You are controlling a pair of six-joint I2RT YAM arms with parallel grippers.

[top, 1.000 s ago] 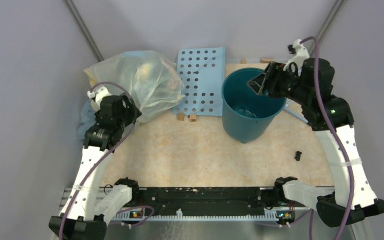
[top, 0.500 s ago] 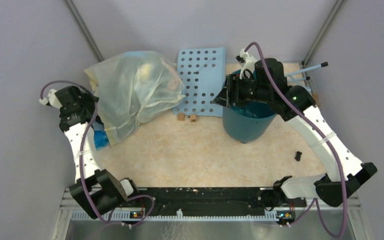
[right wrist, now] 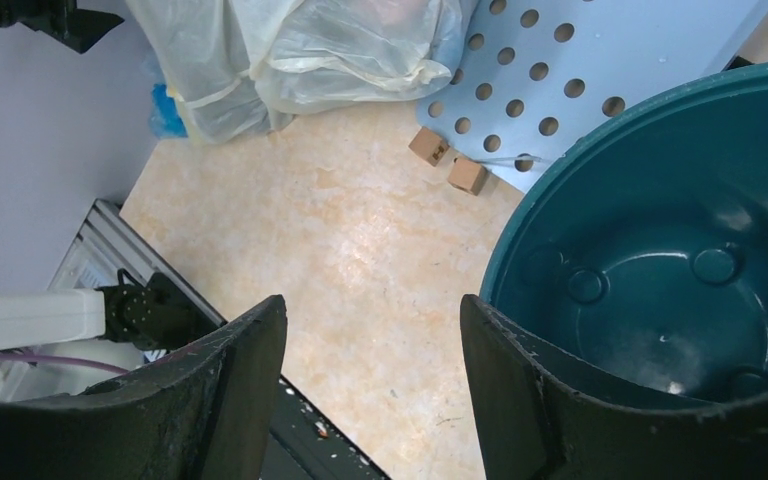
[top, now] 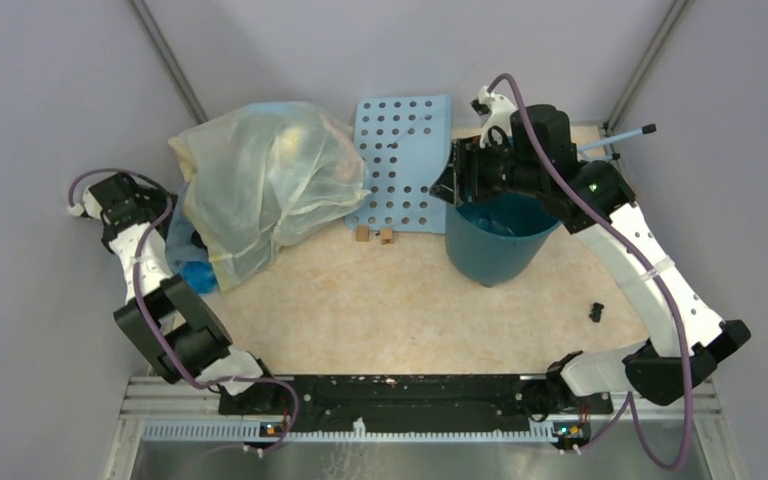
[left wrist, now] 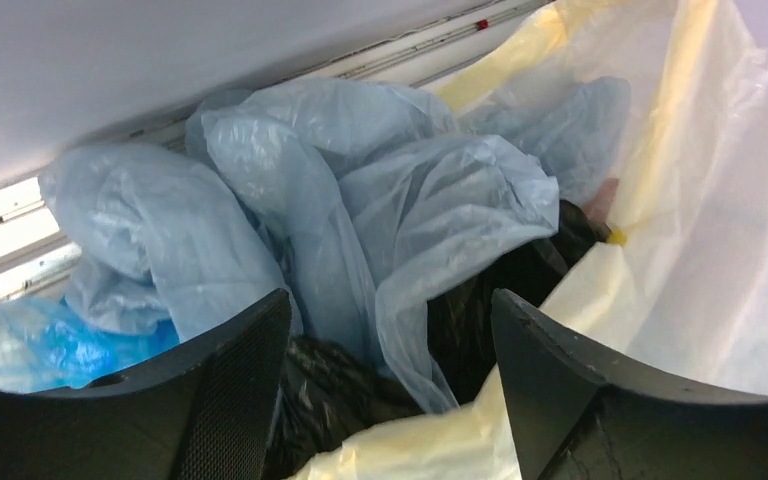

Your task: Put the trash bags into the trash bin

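Since half a second ago the left arm has folded back tighter along the left edge of the table (top: 380,300), while the right arm has shifted only slightly over the bin. A big yellowish translucent bag (top: 270,180) with stuff inside fills the far left corner. The dark teal trash bin (top: 495,245) stands upright near the far right corner, and the right wrist view shows its bare inside (right wrist: 660,250). Leaning at the far edge between those two is a light blue perforated panel (top: 405,160). The trash bags (left wrist: 360,190), pale blue and crumpled, are wedged at the left edge beside the yellowish bag, with black plastic (left wrist: 480,300) under them; they are well apart from the bin. The left gripper (left wrist: 390,300) points at them with its fingers spread wide and nothing pinched. The right gripper (right wrist: 372,305) hangs over the bin's left rim, fingers also spread and holding nothing. Two small wooden blocks (top: 373,235) lie just in front of the panel, and a tiny black piece (top: 596,311) sits near the right edge.
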